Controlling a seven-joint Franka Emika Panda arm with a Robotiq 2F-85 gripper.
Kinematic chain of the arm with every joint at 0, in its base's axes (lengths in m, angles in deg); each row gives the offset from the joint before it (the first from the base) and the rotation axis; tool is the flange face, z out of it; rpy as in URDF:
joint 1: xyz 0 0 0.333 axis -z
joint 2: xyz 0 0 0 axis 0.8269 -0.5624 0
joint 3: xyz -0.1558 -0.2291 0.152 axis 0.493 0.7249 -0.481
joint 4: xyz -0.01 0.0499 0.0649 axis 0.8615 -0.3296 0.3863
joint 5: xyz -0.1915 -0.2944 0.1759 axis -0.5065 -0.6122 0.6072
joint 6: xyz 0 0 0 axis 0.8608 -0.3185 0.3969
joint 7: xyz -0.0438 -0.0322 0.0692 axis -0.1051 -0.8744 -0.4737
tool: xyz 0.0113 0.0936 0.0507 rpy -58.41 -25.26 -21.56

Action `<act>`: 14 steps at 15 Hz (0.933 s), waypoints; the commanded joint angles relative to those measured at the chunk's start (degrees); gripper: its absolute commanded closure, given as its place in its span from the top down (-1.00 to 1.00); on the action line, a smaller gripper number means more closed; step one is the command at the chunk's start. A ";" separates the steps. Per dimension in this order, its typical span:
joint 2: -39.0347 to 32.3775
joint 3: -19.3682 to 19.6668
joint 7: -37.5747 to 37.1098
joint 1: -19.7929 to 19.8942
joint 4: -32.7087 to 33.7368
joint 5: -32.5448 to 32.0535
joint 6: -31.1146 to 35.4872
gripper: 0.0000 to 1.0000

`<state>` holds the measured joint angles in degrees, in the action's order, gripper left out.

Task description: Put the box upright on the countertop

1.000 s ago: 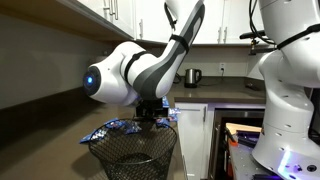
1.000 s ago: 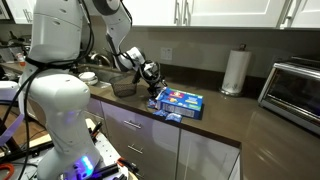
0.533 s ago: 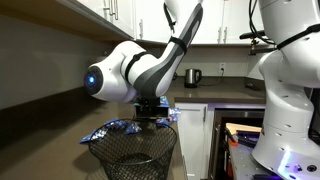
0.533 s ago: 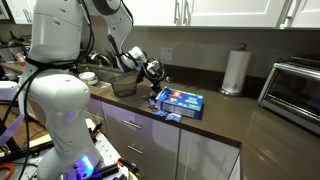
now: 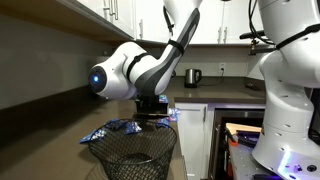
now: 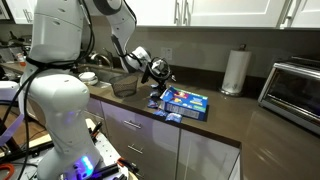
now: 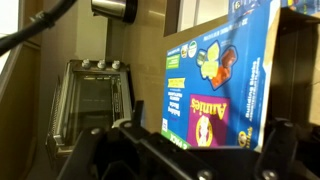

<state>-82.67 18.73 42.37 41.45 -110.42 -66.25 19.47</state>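
In an exterior view, the flat blue cardboard box [image 6: 188, 101] with colourful print lay at the centre of the frame on the long dark grey-brown bench [image 6: 245, 130]. The black gripper [image 6: 161, 78] was open at its left end, which stood slightly raised. In the wrist view the box [image 7: 225, 80] filled the right half.

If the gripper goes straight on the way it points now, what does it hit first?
Most likely the box, just ahead of the gripper. The toaster oven looks farther off, though depth is unclear.

Exterior view low, close behind the arm [image 5: 130, 72], exterior view farther off across the surface [image 6: 250, 122], wrist view tight on the box [image 7: 225, 85]
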 commanded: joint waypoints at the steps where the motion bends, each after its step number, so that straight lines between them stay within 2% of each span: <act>1: -0.57 0.10 2.41 1.68 1.26 -2.16 0.87 1.00; 10: 2.48 0.63 8.91 3.24 4.20 -1.48 0.17 1.00; 14: 5.07 1.03 10.61 3.62 3.31 -0.92 -0.09 1.00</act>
<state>-80.57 20.13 50.04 43.89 -105.76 -67.13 19.52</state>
